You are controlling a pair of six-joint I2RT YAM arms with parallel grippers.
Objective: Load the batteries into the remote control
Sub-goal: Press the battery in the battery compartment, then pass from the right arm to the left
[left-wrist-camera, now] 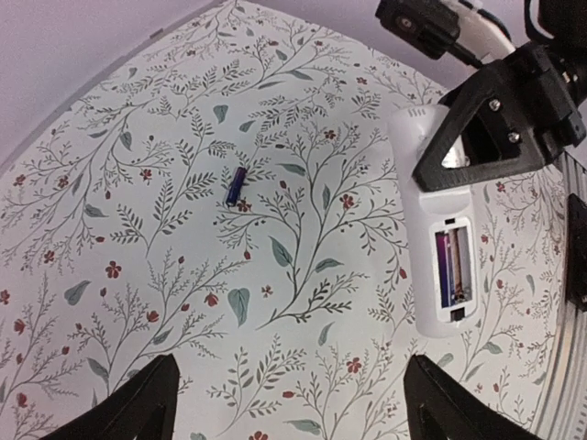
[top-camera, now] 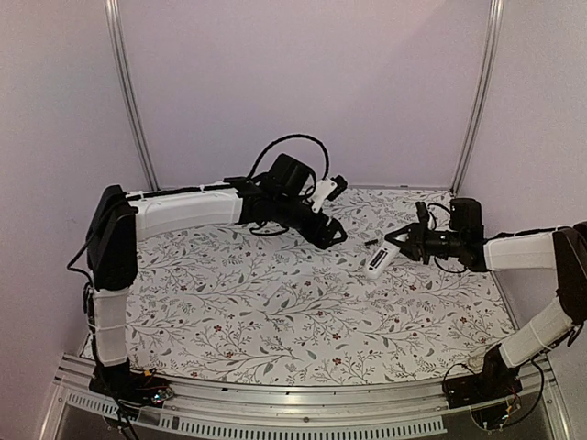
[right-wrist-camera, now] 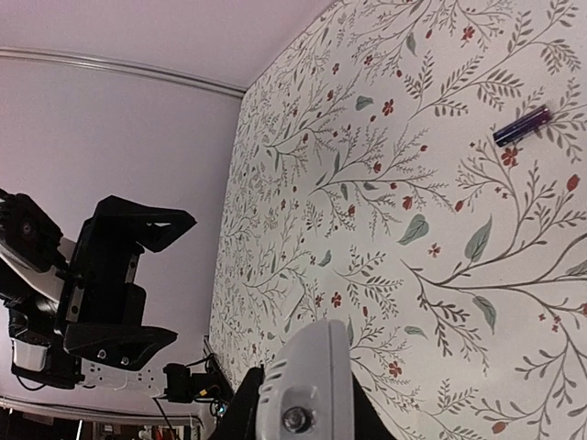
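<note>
The white remote control [left-wrist-camera: 447, 234] lies back-up, tilted, with its battery bay open; one purple battery [left-wrist-camera: 445, 269] sits in the bay's left slot. My right gripper [left-wrist-camera: 500, 119] is shut on the remote's far end, seen also in the top view as right gripper [top-camera: 401, 246] and remote [top-camera: 378, 261]. In the right wrist view the remote's rounded end [right-wrist-camera: 307, 376] fills the space between the jaws. A second dark purple battery [left-wrist-camera: 236, 184] lies loose on the cloth, also visible as the battery [right-wrist-camera: 523, 126]. My left gripper [left-wrist-camera: 289, 412] hovers open and empty, left of the remote.
A floral cloth [top-camera: 275, 302] covers the table. Pale walls with metal rails [top-camera: 128, 92] close the back and sides. The left arm [top-camera: 183, 211] stretches across the back of the table.
</note>
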